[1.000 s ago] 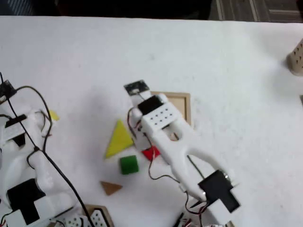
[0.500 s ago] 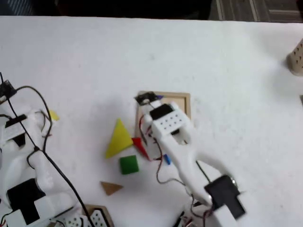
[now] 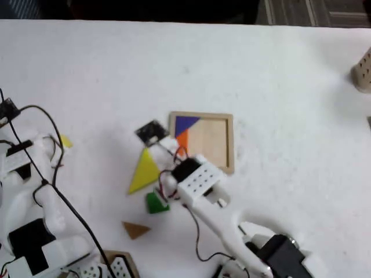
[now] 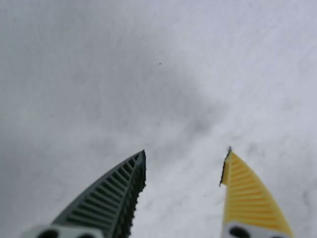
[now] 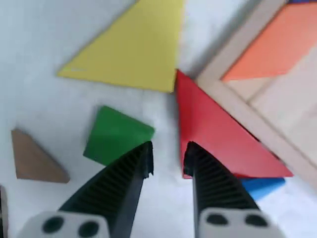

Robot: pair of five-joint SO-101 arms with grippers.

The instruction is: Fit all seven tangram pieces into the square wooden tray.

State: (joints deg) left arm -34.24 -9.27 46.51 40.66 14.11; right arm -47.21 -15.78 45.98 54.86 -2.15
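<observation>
Pulled the right pincer (image 5: 168, 151) back off the square wooden tray (image 3: 208, 116) to lower centre; empty, barely parted, over the red triangular piece (image 5: 218, 134). Likely next pick.

REMOTE RIG, TABLE VIEW: From my station, the high view gives me only part of the green square block (image 3: 155, 202), the rest lost under the white right arm (image 3: 200, 179). A small yellow piece (image 3: 65, 141) peeks out beside the white left arm (image 3: 29, 174), too small for me to tell its shape. On the right wrist view, the blue piece (image 5: 265, 184) shows just a strip at the red triangle's (image 5: 218, 134) edge. The large yellow triangle (image 5: 133, 49), orange parallelogram (image 5: 272, 44) and square wooden tray (image 5: 225, 98) run off the picture's edge.
</observation>
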